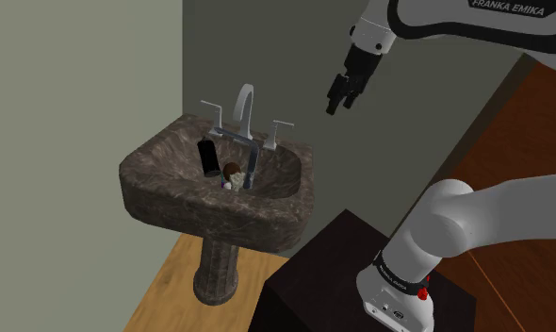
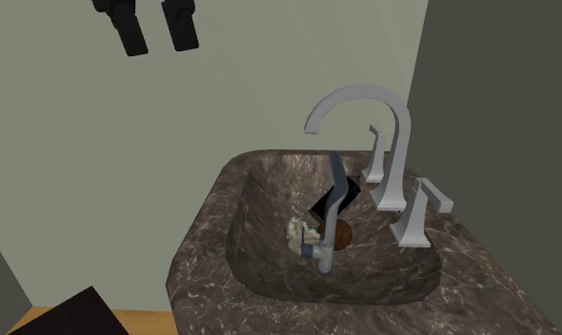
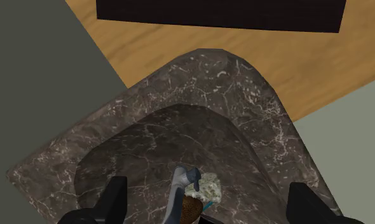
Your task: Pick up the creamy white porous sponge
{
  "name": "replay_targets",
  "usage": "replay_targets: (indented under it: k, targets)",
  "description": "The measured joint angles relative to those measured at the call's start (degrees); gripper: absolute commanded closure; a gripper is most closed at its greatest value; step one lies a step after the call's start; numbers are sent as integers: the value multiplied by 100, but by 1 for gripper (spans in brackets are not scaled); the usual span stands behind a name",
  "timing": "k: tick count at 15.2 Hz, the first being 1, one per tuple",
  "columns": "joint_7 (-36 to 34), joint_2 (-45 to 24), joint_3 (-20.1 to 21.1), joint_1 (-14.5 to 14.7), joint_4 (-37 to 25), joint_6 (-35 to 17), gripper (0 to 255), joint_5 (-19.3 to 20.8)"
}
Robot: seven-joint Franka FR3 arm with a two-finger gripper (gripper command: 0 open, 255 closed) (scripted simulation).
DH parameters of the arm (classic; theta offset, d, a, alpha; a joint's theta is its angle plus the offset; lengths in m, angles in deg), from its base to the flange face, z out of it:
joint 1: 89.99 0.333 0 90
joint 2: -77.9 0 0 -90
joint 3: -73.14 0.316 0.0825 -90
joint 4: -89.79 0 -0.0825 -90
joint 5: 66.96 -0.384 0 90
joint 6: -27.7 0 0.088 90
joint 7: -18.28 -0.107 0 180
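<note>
1. The gripper (image 2: 155, 29) hangs high above the dark marble pedestal sink (image 1: 163, 203). Its fingers are spread wide, with nothing between them.
2. The sponge (image 2: 303, 231), pale and mottled, lies on the bottom of the basin, well below the gripper.
3. A grey-handled tool (image 2: 336, 186) slants across the basin, its lower end beside the sponge. A brown rounded object (image 2: 342, 236) sits just beside both.
4. A black object (image 1: 207, 157) leans in the basin nearby.
5. A chrome faucet (image 2: 360, 100) arches over the basin from the back rim.
6. The sink stands on a wooden floor (image 3: 294, 70).
</note>
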Motion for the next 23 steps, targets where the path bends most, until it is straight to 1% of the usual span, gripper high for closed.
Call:
replay_targets:
  k: [2, 7, 10, 14, 18, 19, 23]
  targets:
    - [-92, -31, 55, -11, 55, -79, 0, -7]
    - [-1017, -522, 586, -126, 385, -832, 0, -41]
    - [-1673, -1017, 952, -229, 429, -1310, 0, -4]
    - [-2543, -1732, 1373, -437, 490, -1975, 0, 182]
    - [-3571, -2616, 1835, -665, 260, -2449, 0, 530]
    - [-3842, -2860, 1932, -733, 224, -2596, 0, 664]
    - [-4955, -3897, 2229, -946, -238, -2857, 0, 1316]
